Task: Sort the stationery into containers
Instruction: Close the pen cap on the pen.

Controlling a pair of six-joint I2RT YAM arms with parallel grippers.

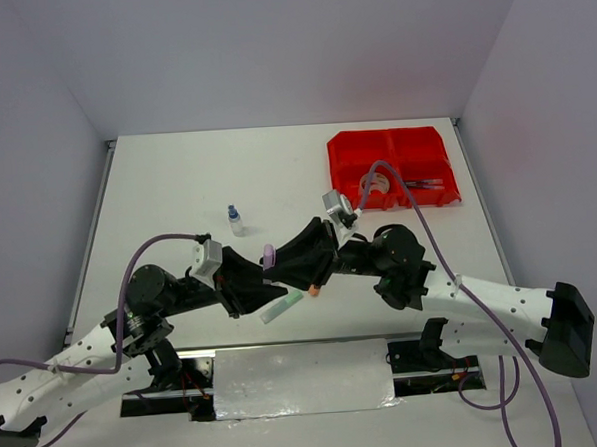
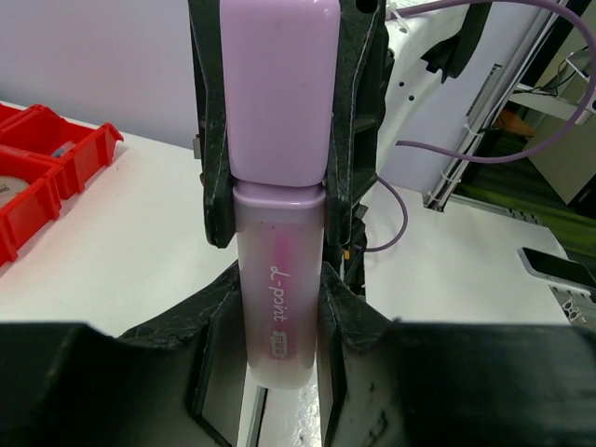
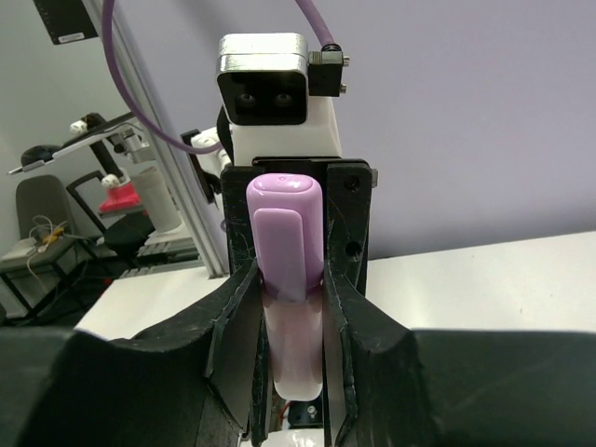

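A pink highlighter (image 1: 269, 256) is held above the table between both grippers, near the front centre. My left gripper (image 1: 256, 285) is shut on its translucent body (image 2: 277, 307). My right gripper (image 1: 297, 265) is shut on it at the cap end (image 3: 288, 247). In the left wrist view my left gripper (image 2: 279, 279) faces the right one's fingers (image 2: 214, 168) beside the lilac cap. The red bins (image 1: 391, 167) stand at the far right, holding a tape roll (image 1: 376, 183) and dark pens (image 1: 427, 184).
A green highlighter (image 1: 281, 307) and a small orange piece (image 1: 313, 292) lie on the table just below the grippers. A small blue-capped clear bottle (image 1: 236, 220) stands left of centre. The bins also show in the left wrist view (image 2: 56, 154).
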